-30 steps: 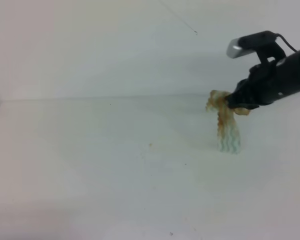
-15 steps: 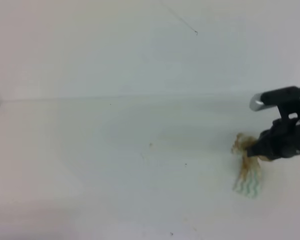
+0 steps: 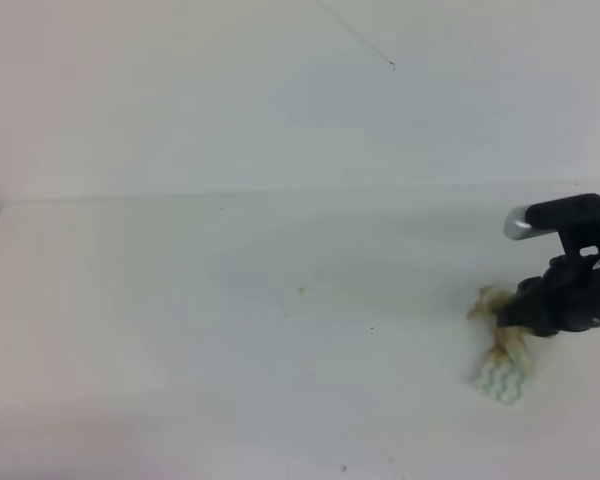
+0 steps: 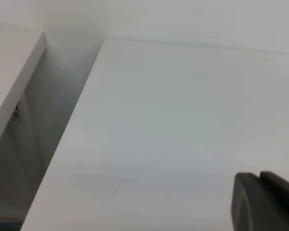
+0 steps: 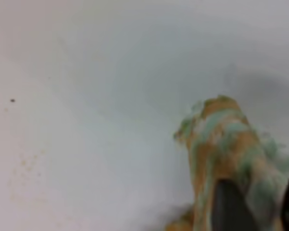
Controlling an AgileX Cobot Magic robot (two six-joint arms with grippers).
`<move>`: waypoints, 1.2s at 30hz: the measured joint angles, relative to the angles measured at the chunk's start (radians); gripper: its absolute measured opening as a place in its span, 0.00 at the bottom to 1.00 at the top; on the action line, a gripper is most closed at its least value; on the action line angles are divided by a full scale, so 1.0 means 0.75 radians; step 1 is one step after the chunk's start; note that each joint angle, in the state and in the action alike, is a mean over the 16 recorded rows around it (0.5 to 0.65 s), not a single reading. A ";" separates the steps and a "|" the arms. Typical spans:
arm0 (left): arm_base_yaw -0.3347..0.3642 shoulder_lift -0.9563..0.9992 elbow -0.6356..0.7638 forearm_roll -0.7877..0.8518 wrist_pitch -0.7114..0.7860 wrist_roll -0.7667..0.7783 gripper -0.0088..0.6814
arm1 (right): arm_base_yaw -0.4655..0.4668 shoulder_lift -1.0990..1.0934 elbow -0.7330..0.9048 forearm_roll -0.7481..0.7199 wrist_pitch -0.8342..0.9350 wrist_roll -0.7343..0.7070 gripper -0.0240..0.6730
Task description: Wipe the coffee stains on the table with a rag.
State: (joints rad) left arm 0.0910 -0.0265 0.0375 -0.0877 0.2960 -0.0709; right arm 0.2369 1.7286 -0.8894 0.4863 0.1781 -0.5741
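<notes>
The table is bare on the left but for a tan speck. At the near right the rag lies bunched beside the right gripper, its fingers either side of the stained end; whether they pinch it I cannot tell. It looks light, limp and damp: grasp the bunched top

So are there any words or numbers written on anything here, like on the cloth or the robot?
None can be read. The rag shows only green wavy stripes and brown stain, the right gripper is plain black, and the table is bare white with a few tiny specks.
</notes>
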 joint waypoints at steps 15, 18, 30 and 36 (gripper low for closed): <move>0.000 0.000 0.000 0.000 0.000 0.000 0.01 | 0.000 -0.491 -0.068 -0.011 0.458 0.008 0.22; 0.000 0.000 0.000 0.000 0.000 0.000 0.01 | 0.000 -0.659 -0.071 -0.036 0.578 0.027 0.11; 0.000 0.002 -0.003 0.000 0.001 0.000 0.01 | 0.000 -1.375 0.073 -0.198 0.717 0.172 0.03; 0.000 0.002 -0.003 0.000 0.001 0.000 0.01 | 0.000 -1.636 0.292 -0.248 0.480 0.208 0.03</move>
State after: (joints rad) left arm 0.0910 -0.0249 0.0352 -0.0877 0.2969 -0.0709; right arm 0.2372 0.5015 -0.6705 0.3001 0.5381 -0.4181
